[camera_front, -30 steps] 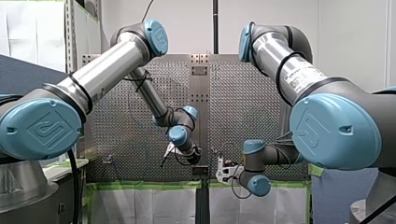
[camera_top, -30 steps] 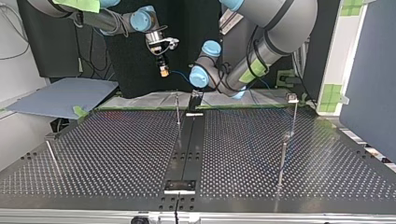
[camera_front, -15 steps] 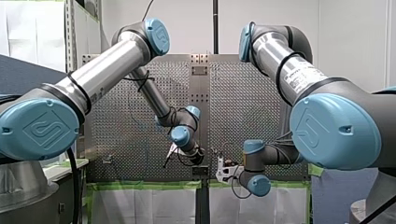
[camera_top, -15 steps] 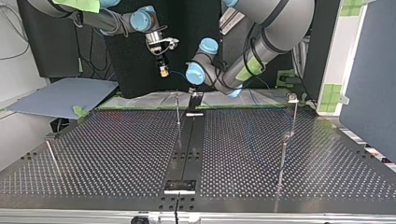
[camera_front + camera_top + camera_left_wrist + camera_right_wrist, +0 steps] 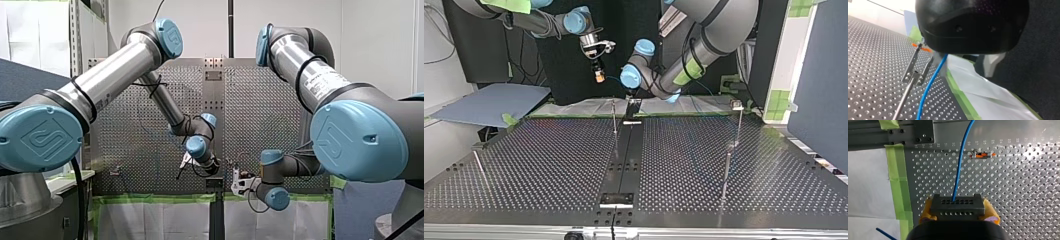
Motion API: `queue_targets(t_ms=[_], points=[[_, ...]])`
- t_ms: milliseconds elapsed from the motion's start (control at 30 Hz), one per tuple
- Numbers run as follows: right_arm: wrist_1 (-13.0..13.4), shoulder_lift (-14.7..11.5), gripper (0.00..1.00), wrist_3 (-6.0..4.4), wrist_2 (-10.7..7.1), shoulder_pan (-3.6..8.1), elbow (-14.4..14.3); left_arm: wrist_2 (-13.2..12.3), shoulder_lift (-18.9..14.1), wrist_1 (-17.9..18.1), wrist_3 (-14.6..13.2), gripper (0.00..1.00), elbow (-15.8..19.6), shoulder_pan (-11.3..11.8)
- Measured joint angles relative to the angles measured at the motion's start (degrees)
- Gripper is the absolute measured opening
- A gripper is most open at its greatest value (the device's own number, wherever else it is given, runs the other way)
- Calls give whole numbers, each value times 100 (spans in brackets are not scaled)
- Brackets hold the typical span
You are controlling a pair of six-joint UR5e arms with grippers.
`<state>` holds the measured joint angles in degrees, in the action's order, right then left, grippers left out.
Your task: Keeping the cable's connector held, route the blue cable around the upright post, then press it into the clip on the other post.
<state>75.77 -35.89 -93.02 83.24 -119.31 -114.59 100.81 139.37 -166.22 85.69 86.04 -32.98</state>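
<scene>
My right gripper (image 5: 958, 213) has its yellow pads (image 5: 991, 213) shut on the black connector (image 5: 957, 206). The blue cable (image 5: 959, 165) leaves the connector and runs out over the perforated table. In the top view this gripper (image 5: 599, 76) hangs above the table's far edge. My left gripper (image 5: 633, 102) sits low at that far edge, beside a thin upright post (image 5: 614, 117). In the left wrist view the blue cable (image 5: 930, 85) comes out from under the black gripper body, right beside a post topped by a metal clip (image 5: 915, 73) with an orange tip.
Two more upright posts (image 5: 738, 120) (image 5: 726, 167) stand at the top view's right and another leaning one (image 5: 480, 170) at its left. A black rail (image 5: 624, 160) runs down the table's middle. Green tape (image 5: 898, 177) and white sheeting edge the table.
My left arm's wrist has swung a little toward the top view's left, settling over the far end of the rail. My right arm and the connector have stayed put.
</scene>
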Motion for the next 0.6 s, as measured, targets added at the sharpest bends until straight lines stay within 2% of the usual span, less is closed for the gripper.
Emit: queue_targets(t_ms=[33, 67, 133, 600], points=[[2, 0, 0, 0, 0, 0, 0, 12, 1, 7, 11, 11, 0, -6], [4, -1, 0, 1, 0, 0, 0, 24, 1, 11, 18, 3, 0, -10], [6, 0, 0, 1, 0, 0, 0, 64, 3, 15, 38, 0, -1, -14], [9, 0, 0, -23, 3, 44, 4, 145, 2, 43, 188, 0, 1, -15]])
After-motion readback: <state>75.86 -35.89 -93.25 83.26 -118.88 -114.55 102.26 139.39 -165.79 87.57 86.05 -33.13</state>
